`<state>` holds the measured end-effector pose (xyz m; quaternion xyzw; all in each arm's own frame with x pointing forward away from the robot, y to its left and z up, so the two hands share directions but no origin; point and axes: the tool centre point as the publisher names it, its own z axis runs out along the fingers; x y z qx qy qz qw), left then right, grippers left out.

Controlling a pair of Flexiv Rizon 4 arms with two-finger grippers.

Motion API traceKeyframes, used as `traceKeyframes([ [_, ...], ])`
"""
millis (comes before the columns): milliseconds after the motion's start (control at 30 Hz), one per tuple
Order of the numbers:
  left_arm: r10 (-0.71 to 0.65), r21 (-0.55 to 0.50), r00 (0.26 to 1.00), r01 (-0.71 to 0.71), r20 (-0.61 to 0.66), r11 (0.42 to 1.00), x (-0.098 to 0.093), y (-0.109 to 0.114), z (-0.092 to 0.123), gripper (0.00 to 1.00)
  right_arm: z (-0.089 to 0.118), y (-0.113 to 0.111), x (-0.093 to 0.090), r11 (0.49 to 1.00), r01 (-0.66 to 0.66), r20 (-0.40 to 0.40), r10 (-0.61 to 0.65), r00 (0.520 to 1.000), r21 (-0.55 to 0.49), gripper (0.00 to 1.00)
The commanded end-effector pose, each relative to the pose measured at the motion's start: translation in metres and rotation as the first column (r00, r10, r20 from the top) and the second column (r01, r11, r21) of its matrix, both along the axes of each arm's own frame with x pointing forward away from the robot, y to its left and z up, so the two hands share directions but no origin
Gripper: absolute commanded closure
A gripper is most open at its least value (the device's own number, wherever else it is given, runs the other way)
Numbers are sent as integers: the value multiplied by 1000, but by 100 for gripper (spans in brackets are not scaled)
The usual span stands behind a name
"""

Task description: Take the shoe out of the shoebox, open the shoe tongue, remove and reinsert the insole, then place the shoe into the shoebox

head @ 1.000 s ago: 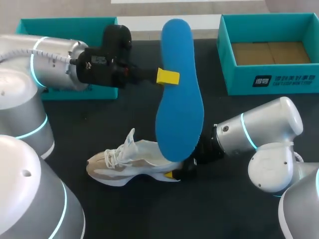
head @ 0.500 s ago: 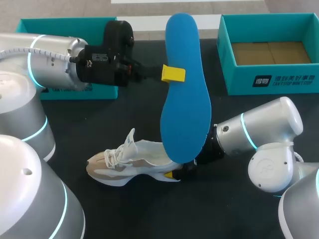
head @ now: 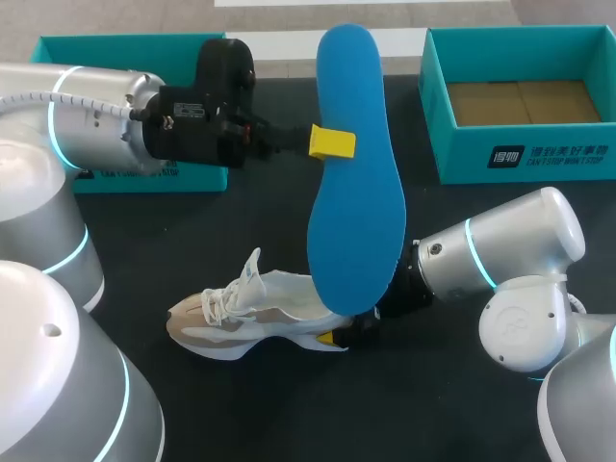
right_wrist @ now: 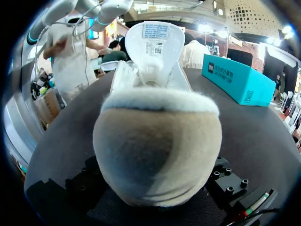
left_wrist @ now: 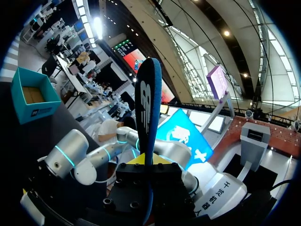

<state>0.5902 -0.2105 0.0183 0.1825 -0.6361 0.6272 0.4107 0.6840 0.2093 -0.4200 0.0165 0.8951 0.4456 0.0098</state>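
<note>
Head view: left jaws clamped the blue insole [head: 356,192], held up above the white shoe [head: 241,308], which stood on the black worktop [head: 241,404]. Right jaws gripped the shoe's heel. The open shoebox [head: 520,159] sat far right.
Left wrist view: insole edge-on, pinched between the jaws.
Right wrist view: heel filled the jaws; tongue [right_wrist: 155,37] stood upright.

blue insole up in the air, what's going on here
The left arm has its jaws shut on the blue insole, held up above the white shoe. The right arm is at the shoe's heel, and the shoe stands on the table. The shoebox at the far right is empty.
</note>
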Motion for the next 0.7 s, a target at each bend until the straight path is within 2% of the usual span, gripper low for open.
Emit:
traceKeyframes([
  [33,2,1,1000,-2,0,1000,-2,1,-1,100,-3,1,-2,1000,1,1,-1,1000,-2,100],
  [233,2,1,1000,-2,0,1000,-2,1,-1,100,-3,1,-2,1000,1,1,-1,1000,-2,100],
  [267,2,1,1000,-2,0,1000,-2,1,-1,100,-3,1,-2,1000,1,1,-1,1000,-2,84],
  [300,2,1,1000,-2,0,1000,-2,1,-1,100,-3,1,-2,1000,1,1,-1,1000,-2,31],
  [333,2,1,1000,-2,0,1000,-2,1,-1,100,-3,1,-2,1000,1,1,-1,1000,-2,0],
  [700,2,1,1000,-2,0,1000,-2,1,-1,100,20,-10,-2,998,24,26,-23,999,-61,0],
])
